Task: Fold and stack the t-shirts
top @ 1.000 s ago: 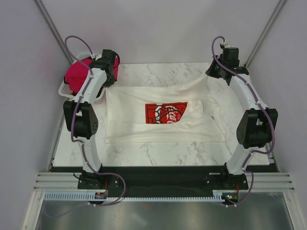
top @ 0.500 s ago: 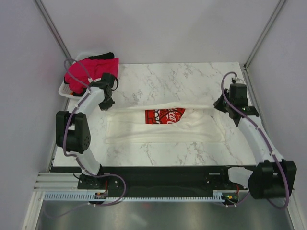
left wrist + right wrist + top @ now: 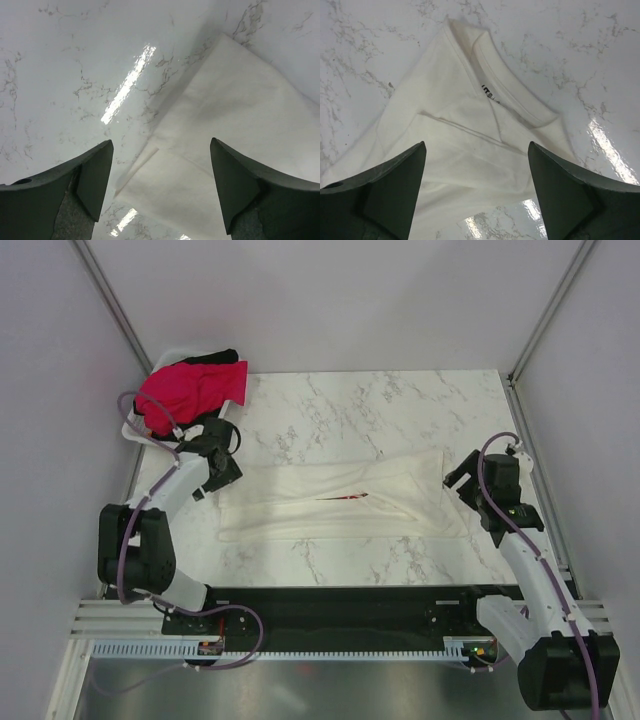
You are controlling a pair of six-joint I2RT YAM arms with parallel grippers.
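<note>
Cloth doubled over now: the white t-shirt (image 3: 400, 502), held up by both grippers a second ago, lies folded lengthwise mid-tabletop (image 3: 330, 405), its logo (image 3: 345, 497) nearly hidden. The left gripper (image 3: 160, 147) and right gripper (image 3: 476, 150) hang spread over its ends, holding nothing. First fold looks done; the red-pink shirt (image 3: 190, 390) waits in the basket (image 3: 133, 428).

Bright, even overhead light; glare streaks gleam on the glossy counter (image 3: 75, 65) (both wrist views), soft shadows edge the cloth, and the near fingers (image 3: 560, 195) blur slightly.
</note>
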